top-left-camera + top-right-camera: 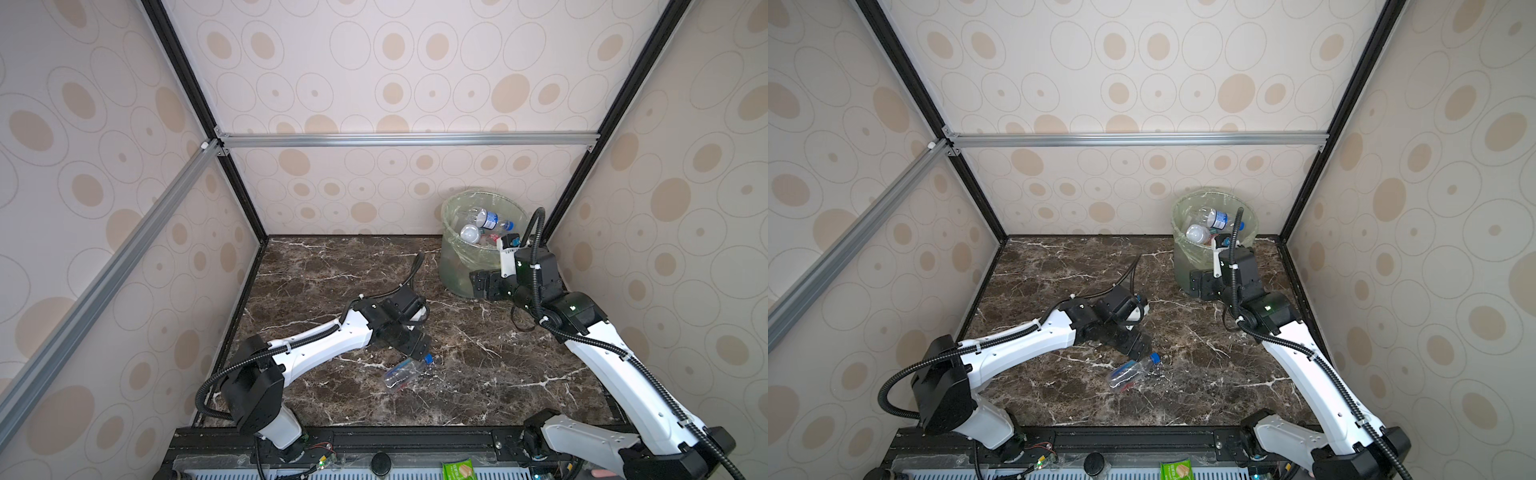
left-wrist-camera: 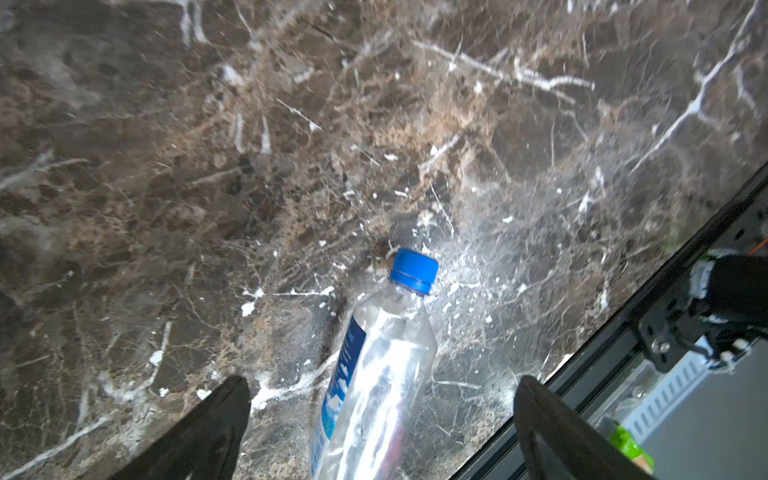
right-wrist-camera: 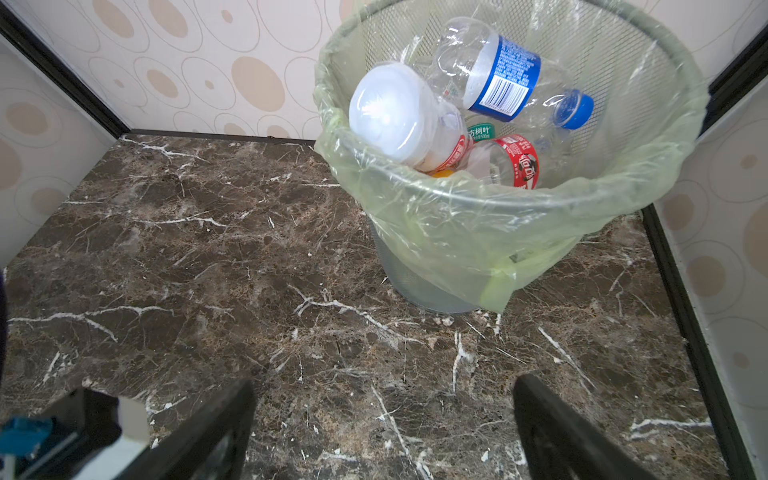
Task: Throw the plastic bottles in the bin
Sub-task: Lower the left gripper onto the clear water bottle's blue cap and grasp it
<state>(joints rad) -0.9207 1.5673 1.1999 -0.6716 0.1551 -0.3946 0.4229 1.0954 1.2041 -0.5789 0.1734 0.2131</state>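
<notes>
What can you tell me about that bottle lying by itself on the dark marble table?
It is a small clear plastic bottle with a blue screw cap screwed on and a blue label with white print; a top view also shows some red on its side. It looks empty. It lies on its side on the marble table, near the front edge. The left gripper hangs open over it, one finger on each side, with no contact that I can see.

Green packet sits past the marble tabletop (front edge).
</notes>
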